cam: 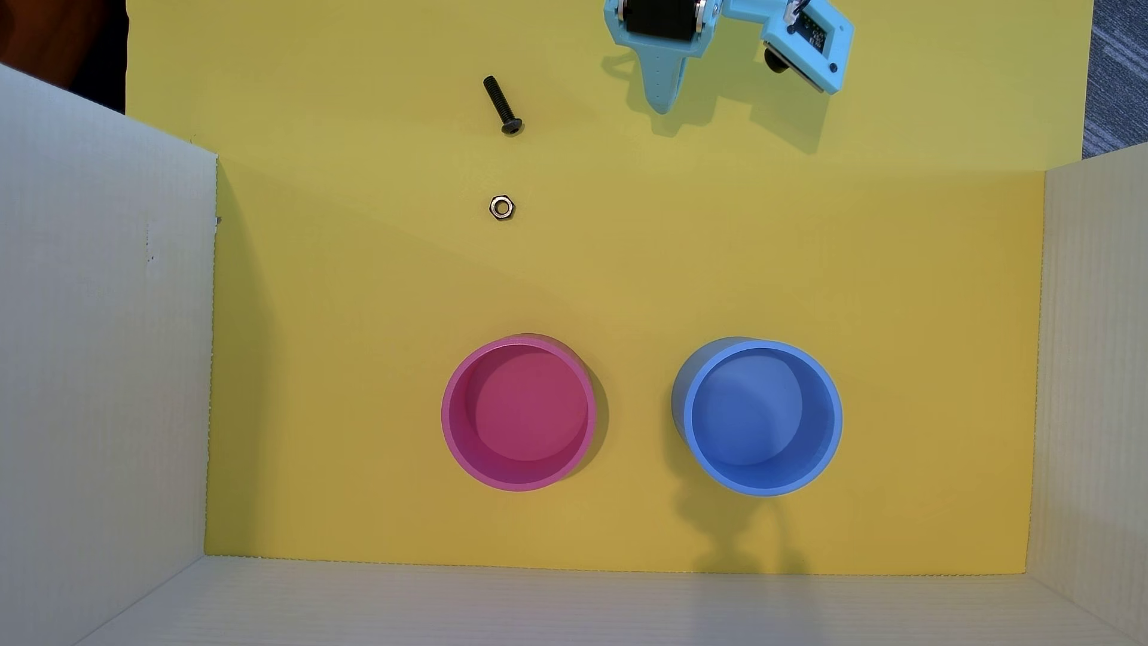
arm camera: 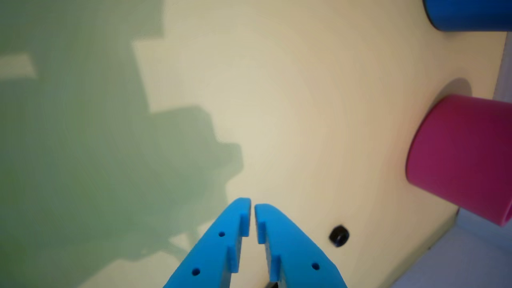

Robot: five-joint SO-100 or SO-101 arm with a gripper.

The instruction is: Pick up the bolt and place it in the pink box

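The black bolt (cam: 502, 105) lies on the yellow floor at the upper middle of the overhead view, head toward the cups. The pink box (cam: 519, 413) stands upright and empty at the lower middle; its outer wall shows at the right of the wrist view (arm camera: 460, 156). My light blue gripper (cam: 663, 105) hangs at the top, to the right of the bolt and well apart from it. In the wrist view the gripper (arm camera: 252, 206) has its jaws almost together with nothing between them. The bolt does not show clearly in the wrist view.
A silver hex nut (cam: 501, 207) lies below the bolt, between it and the pink box; it shows dark in the wrist view (arm camera: 339, 235). A blue round container (cam: 761, 416) stands right of the pink one. White corrugated walls (cam: 105, 348) enclose the left, right and bottom sides.
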